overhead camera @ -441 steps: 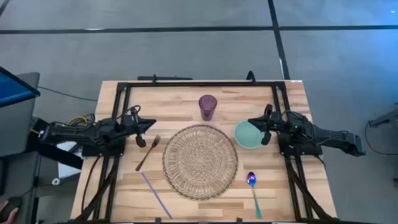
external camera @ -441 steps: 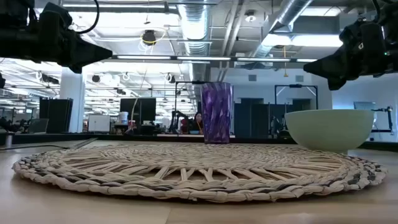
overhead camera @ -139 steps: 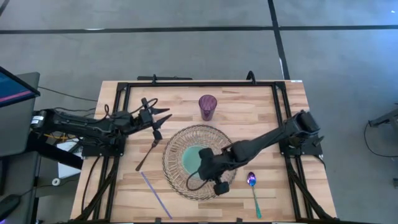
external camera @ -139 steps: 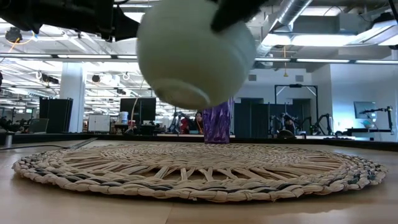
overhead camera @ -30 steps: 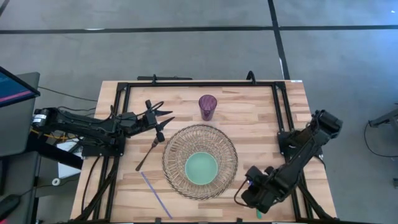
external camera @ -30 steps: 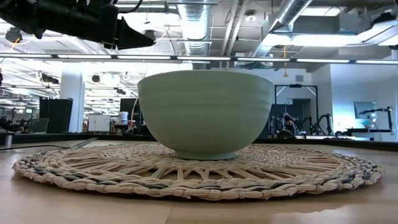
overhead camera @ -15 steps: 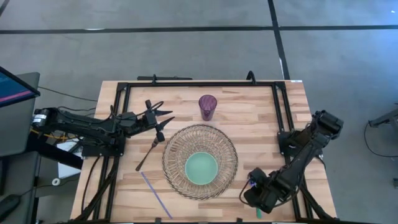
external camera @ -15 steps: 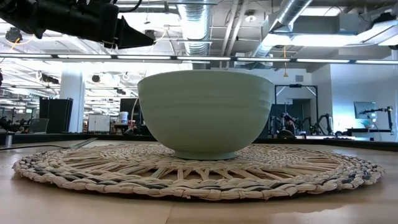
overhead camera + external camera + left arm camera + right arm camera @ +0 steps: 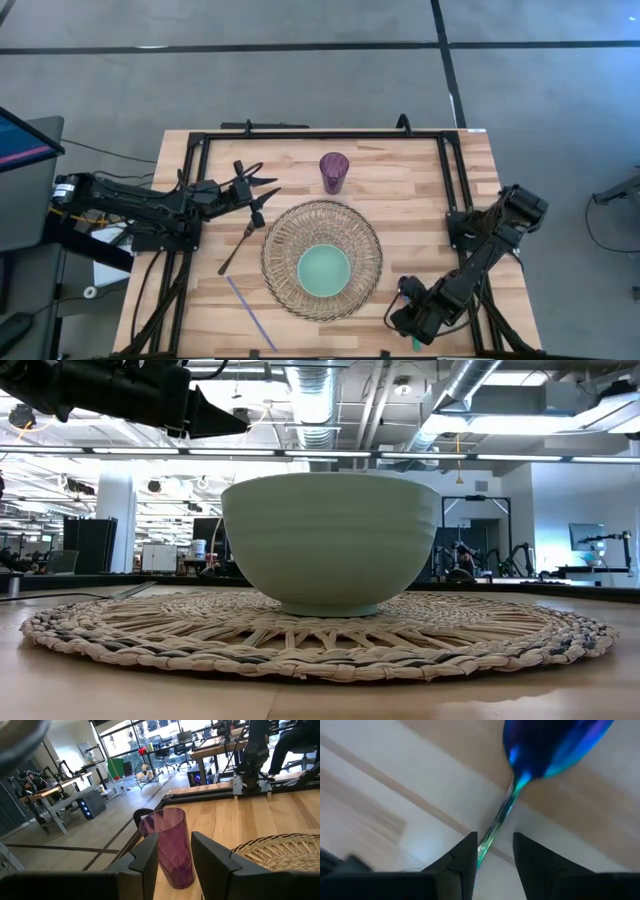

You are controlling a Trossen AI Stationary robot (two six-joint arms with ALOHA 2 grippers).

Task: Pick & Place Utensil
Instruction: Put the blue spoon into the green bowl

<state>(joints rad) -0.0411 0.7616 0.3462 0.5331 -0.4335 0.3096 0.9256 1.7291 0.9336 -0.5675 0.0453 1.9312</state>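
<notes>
Right claw lowered over a blue spoon at the desk's near right edge, fingers apart around its handle.

Seen from above, the right claw (image 9: pixel 412 318) is down at the wooden desk (image 9: pixel 420 200), just right of the woven placemat (image 9: pixel 285 235) holding a pale green bowl (image 9: pixel 324 270). Its wrist camera shows the iridescent blue spoon (image 9: pixel 555 745) lying flat, its thin handle running between the two parted fingers (image 9: pixel 462 857), which have not yet clenched; this straddling looks like the line-up for a pinch. The left claw (image 9: pixel 262 190) waits released above the desk's left side, facing the purple cup (image 9: pixel 334 171), with a fork (image 9: pixel 238 246) and a purple straw (image 9: pixel 250 313) lying nearby.
</notes>
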